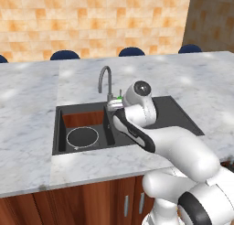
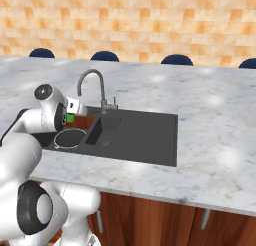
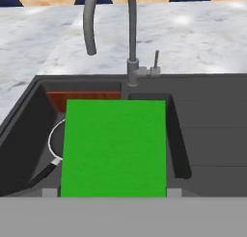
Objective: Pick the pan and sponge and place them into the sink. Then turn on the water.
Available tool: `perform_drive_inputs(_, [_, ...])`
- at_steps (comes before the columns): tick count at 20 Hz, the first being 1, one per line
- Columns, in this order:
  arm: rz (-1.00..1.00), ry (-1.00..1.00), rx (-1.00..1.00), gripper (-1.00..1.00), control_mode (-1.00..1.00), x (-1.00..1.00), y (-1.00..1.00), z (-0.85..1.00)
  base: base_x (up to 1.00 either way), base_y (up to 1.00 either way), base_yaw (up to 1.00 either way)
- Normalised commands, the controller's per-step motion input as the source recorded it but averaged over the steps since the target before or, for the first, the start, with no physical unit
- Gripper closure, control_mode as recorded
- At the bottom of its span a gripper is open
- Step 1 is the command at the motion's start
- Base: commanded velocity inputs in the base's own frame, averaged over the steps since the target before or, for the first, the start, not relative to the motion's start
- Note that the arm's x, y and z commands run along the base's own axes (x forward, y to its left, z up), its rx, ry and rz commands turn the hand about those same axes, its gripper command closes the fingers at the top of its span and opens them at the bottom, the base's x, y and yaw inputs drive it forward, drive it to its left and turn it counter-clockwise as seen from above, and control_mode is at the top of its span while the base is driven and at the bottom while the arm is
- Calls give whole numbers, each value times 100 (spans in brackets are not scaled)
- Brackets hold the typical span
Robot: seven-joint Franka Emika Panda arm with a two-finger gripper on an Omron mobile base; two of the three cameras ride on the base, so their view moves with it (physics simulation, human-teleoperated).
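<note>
- Gripper (image 3: 113,192) holds the green sponge (image 3: 114,148) between its fingers, jaws part open and set against the sponge's two sides; held in the air above the sink (image 1: 180,114), over the divider between the two basins.
- Frying pan (image 1: 82,137) lies flat on the floor of the larger basin, at the sink's left end. Silvery rim visible, dark inside.
- Gooseneck faucet (image 1: 104,80) stands at the sink's back edge, just behind the divider, spout curving toward the larger basin. Small side lever (image 3: 156,59) upright next to its base.
- Faucet is the nearest obstacle: spout tip hangs just above and behind the sponge in the hand view.
- Marble worktop (image 1: 27,123) surrounds the sink on all sides; dark blue chair backs (image 2: 104,56) line its far edge, well apart from the sink.
- Wooden cabinet fronts (image 1: 91,201) with metal handles sit below the worktop's near edge.
- Left base view: the arm's wrist covers the smaller basin and most of the sponge; just a green sliver (image 1: 119,98) shows by the faucet base.
- Right base view: drainboard (image 2: 147,132) and smaller basin (image 2: 106,130) unobstructed; the arm hides part of the larger basin, pan rim (image 2: 70,138) almost wholly seen.
- Hand view: sponge covers most of the pan; a slice of rim (image 3: 52,139) and the handle end (image 3: 46,171) stick out at its left. A reddish-brown wall (image 3: 82,98) shows at the back of the larger basin.
</note>
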Motion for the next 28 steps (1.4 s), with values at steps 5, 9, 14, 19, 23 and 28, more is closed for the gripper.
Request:
perform_drive_inputs(5, [-6,0,-8,100,-100,10,40,-10,0,0,0])
perform_drive_inputs(9, [-7,7,-6,100,-100,21,39,-22,0,0,0])
perform_drive_inputs(14, [-7,4,-5,100,-100,30,36,-26,0,0,0])
perform_drive_inputs(19, [-4,0,-4,100,-100,28,28,-35,0,0,0])
perform_drive_inputs(23, [0,-1,0,100,-100,27,15,-46,0,0,0])
perform_drive_inputs(28, [0,0,1,100,-100,29,14,-43,0,0,0])
